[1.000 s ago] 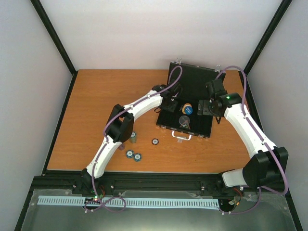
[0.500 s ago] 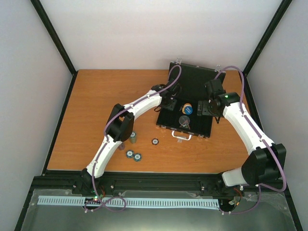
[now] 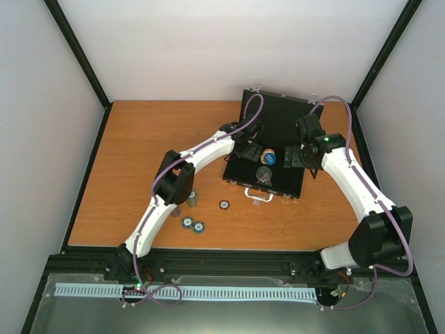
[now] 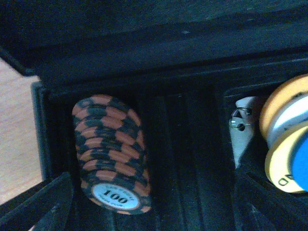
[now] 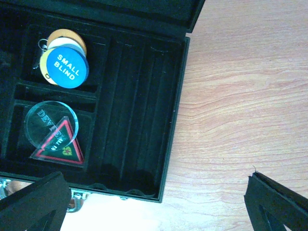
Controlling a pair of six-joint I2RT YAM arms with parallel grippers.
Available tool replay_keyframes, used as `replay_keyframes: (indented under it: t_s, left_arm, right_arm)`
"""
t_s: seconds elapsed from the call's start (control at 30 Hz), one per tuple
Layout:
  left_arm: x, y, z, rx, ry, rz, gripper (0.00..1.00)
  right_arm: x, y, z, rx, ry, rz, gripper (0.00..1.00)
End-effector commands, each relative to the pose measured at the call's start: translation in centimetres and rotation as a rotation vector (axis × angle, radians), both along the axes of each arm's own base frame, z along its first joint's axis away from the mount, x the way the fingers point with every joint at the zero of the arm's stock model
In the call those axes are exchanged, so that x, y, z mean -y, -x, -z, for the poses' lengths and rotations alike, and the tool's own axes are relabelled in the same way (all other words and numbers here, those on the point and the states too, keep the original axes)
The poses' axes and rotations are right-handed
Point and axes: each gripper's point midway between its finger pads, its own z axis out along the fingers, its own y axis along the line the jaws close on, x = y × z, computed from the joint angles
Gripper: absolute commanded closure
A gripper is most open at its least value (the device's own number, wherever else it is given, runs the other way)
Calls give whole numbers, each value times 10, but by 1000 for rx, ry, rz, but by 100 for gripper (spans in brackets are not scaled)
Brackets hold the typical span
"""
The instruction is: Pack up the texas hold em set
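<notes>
1. Overhead view: the black case (image 3: 240,169) lies open a little right of the middle of the table (image 3: 139,153), its lid standing up behind. The left gripper (image 3: 245,149) hangs over the case's left end and the right gripper (image 3: 295,157) over its right end. A few loose chips (image 3: 192,200) sit near the table's front edge, well apart from the case.

2. Left wrist view: a stack of orange-and-black chips (image 4: 113,154) lies on its side in the leftmost slot. The fingers (image 4: 38,207) stand wide apart and touch nothing. My reading is that this stack is now placed.

3. Right wrist view: its fingers (image 5: 33,202) are spread fully and hold nothing. In the case's middle pockets sit the blue disc (image 5: 68,69), a clear disc (image 5: 41,120) and the triangular token (image 5: 60,143). The slots to their right are bare.

4. Step in hand, as I judge it: filling the chip slots. The next move calls for the left gripper to lift clear and reach for the loose chips. They lie flat or in short stacks, so it needs a low, narrow pinch.
</notes>
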Motion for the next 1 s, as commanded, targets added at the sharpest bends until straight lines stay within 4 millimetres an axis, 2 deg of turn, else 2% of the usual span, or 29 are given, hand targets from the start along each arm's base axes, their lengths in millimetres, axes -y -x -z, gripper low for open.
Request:
replay_keyframes:
  t_s: [0.0, 0.07, 0.37, 0.53, 0.6, 0.7, 0.83, 0.97]
  left_arm:
    - [-12, -10, -34, 66, -1, -26, 1]
    - [-15, -8, -50, 83, 8, -21, 0]
    - [-19, 5, -97, 100, 55, -6, 0]
    - [-39, 29, -111, 75, 35, -7, 0]
    - [-49, 47, -117, 58, 40, 11, 0]
    - [-64, 85, -113, -3, 37, 52, 0]
    - [-83, 142, -94, -86, -9, 95, 0]
    - [-84, 195, -67, -170, -35, 144, 0]
  right_arm:
    - [1, 1, 4, -6, -10, 1, 0]
    - [0, 2, 5, -5, -14, 1, 0]
    - [-2, 1, 4, 10, -24, -12, 0]
    - [2, 1, -2, 29, -1, -25, 0]
    - [2, 2, -4, 34, 1, -29, 0]
    - [1, 4, -3, 34, -4, -36, 0]
    - [-2, 8, 1, 24, -24, -42, 0]
    - [-3, 11, 3, 11, -31, -51, 0]
